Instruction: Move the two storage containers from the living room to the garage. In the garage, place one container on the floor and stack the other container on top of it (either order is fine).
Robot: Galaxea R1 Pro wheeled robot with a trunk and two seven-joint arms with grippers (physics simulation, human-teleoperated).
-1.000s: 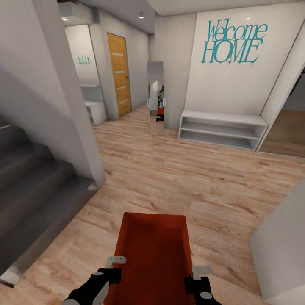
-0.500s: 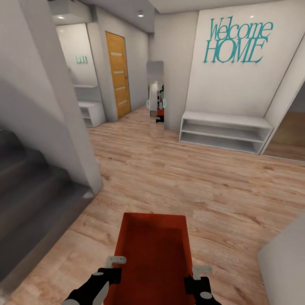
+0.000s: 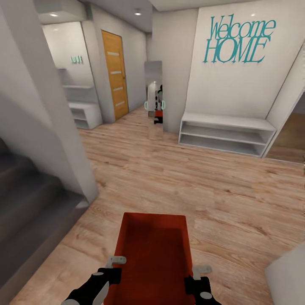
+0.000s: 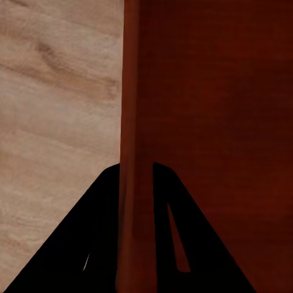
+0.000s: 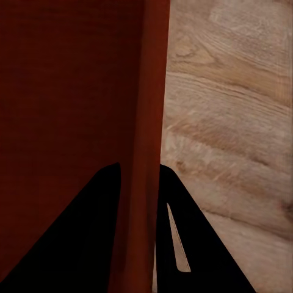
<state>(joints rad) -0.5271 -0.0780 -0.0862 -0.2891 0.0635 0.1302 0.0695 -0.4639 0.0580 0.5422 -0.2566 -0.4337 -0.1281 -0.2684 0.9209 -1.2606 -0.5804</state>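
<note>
- The storage container point(image 3: 153, 254) hangs between both grippers above the wood plank floor point(image 3: 203, 186); its near end is cut off by the frame's lower edge.
- Left gripper point(image 4: 135, 183): jaws closed on the container's left wall, one finger on either side of it.
- Right gripper point(image 5: 139, 183): jaws clamped likewise over the right wall.
- Ahead of the jaws, a mirror point(image 3: 154, 95) shows a small, blurry reflection.
- Staircase point(image 3: 25, 203) is partly hidden by a wall.
- Orange door point(image 3: 114, 74) stands far ahead.
</note>
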